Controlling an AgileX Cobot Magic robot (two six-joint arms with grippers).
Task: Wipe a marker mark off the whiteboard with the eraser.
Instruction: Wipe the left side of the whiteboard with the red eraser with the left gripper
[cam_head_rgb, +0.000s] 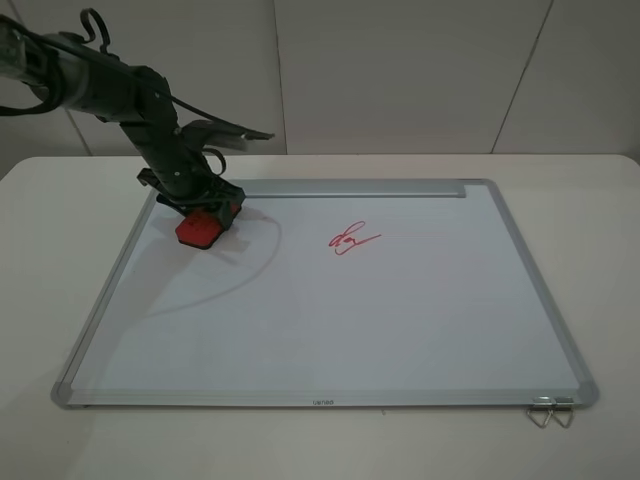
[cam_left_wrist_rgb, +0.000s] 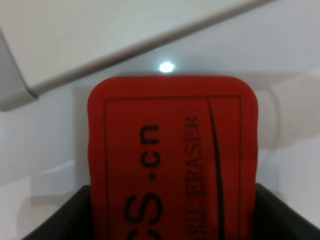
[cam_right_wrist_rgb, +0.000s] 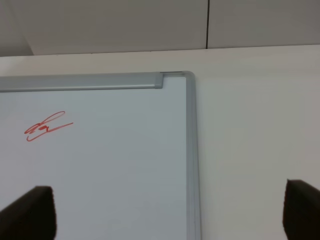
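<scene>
The whiteboard (cam_head_rgb: 400, 320) lies flat on the table. At its far left corner my left gripper (cam_head_rgb: 207, 212) is shut on the red eraser (cam_head_rgb: 200, 231), which rests on the board. The left wrist view shows the eraser (cam_left_wrist_rgb: 172, 150) with dark lettering between the black fingers (cam_left_wrist_rgb: 55, 220), close to the board's frame (cam_left_wrist_rgb: 15, 95). The marker mark is in plain view. It is a red squiggle with a tail (cam_head_rgb: 352, 240) (cam_right_wrist_rgb: 46, 127) near the board's middle. My right gripper (cam_right_wrist_rgb: 170, 215) stands open above the board's right frame (cam_right_wrist_rgb: 191, 165).
A metal strip (cam_head_rgb: 350, 188) runs along the board's far edge. A small wire clip (cam_head_rgb: 548, 412) sits at the near right corner. White table (cam_head_rgb: 600, 250) surrounds the board, with a wall behind. A cable's shadow (cam_head_rgb: 240, 280) curves across the board.
</scene>
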